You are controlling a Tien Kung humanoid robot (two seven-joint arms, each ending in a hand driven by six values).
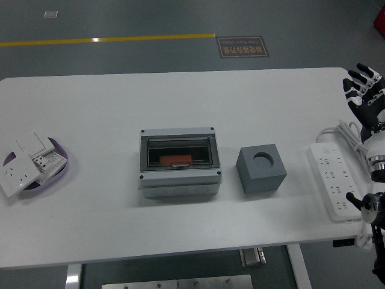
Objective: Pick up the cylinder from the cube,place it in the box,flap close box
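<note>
- Desk (120, 102) centre holds the grey box (179, 161), its clear flap lying closed over the window.
- Through that flap I see the orange cylinder (177, 159) inside the box, lying on its side with its long axis running 9 to 3 o'clock.
- Just beside the box at its 3 o'clock stands the grey cube (261, 168), its round socket facing up and bare.
- My right hand (364, 90) hangs at the desk's far right edge, well apart from the cube at about its 2 o'clock, fingers spread and pointing toward 12 o'clock, holding nothing.
- A white power strip (332, 180) lies at the cube's 3 o'clock.
- A purple dish (60, 171) of white switch plates sits at the box's 9 o'clock.
</note>
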